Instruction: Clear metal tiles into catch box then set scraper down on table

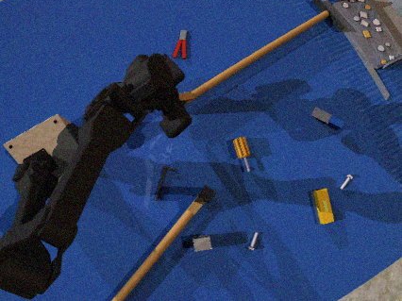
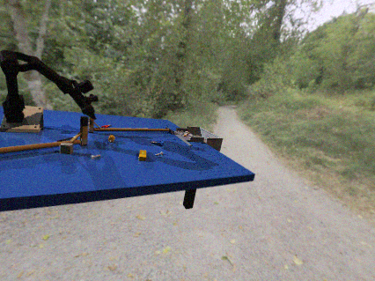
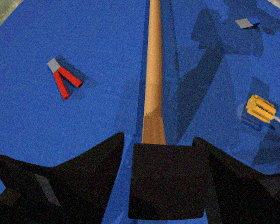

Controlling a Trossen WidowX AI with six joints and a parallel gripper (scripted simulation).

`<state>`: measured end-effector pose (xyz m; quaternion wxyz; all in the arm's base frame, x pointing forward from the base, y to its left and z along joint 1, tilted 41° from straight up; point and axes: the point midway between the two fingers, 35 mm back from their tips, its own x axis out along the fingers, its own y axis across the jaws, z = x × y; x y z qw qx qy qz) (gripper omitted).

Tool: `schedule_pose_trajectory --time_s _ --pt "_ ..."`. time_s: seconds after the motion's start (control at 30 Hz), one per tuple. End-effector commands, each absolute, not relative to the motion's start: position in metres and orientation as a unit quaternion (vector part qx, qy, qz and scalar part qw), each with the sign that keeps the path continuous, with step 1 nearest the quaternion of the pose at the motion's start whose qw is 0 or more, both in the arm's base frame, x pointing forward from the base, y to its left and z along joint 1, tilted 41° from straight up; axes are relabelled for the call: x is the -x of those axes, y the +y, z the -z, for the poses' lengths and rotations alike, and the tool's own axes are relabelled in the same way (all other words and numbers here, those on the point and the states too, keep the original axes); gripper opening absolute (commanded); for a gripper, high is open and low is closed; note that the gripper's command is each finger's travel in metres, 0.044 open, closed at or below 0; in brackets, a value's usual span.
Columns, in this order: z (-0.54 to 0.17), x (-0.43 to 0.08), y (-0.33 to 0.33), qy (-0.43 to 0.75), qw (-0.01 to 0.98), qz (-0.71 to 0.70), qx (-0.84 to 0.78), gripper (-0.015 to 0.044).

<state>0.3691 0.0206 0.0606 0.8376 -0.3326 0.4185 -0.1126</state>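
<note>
Pincer (image 1: 175,100) (image 2: 91,115) (image 3: 159,141) partly open, its two fingers standing either side of the dark upright grip block (image 3: 167,180) at the near end of the long scraper (image 1: 255,58) (image 2: 132,129) (image 3: 154,65). In the wrist view we see a narrow gap between the left-hand finger and the block; contact at the right-hand finger we cannot confirm. We therefore record no grip. Clock positions below refer to the top view, centred on the pincer.

The scraper's wooden handle lies toward 2 o'clock, its far end at the edge of the bench plate (image 1: 351,25).

We count on the tabletop (image 1: 94,35) (image 2: 132,178) (image 3: 90,35):
- one second wooden-handled tool (image 1: 160,252) (image 2: 31,147), head at 5 o'clock;
- one pair of red-handled pliers (image 1: 178,46) (image 2: 106,126) (image 3: 62,77), at 12 o'clock;
- one yellow screwdriver (image 1: 242,148) (image 2: 112,138) (image 3: 261,108), at 4 o'clock;
- one hex key (image 1: 160,184), near 6 o'clock;
- two bolts, one (image 1: 346,181) toward 4 o'clock, one (image 1: 254,241) toward 5;
- one yellow block (image 1: 323,206) (image 2: 142,155), toward 4 o'clock;
- one grey-and-blue piece (image 1: 323,115), just past 3 o'clock;
- one grey block (image 1: 202,242), between 5 and 6 o'clock.

On the plate we count about fourteen small tiles (image 1: 363,14), three of them orange-yellow.

The arm (image 1: 85,167) (image 2: 50,73) extends from 8 o'clock, arched, its wrist angled down.
</note>
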Motion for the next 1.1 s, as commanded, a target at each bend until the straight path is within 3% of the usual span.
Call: schedule_pose_trajectory --time_s 0.0,0.3,0.4,1.07 --pt "-0.061 -0.369 0.021 0.418 0.838 0.113 0.331 0.0151" --pt "-0.061 -0.369 0.021 0.418 0.838 0.113 0.331 0.0072" --pt "-0.061 -0.369 0.021 0.418 0.838 0.113 0.332 0.0000" --pt "-0.074 -0.371 0.009 0.414 0.840 0.126 0.327 0.0000"
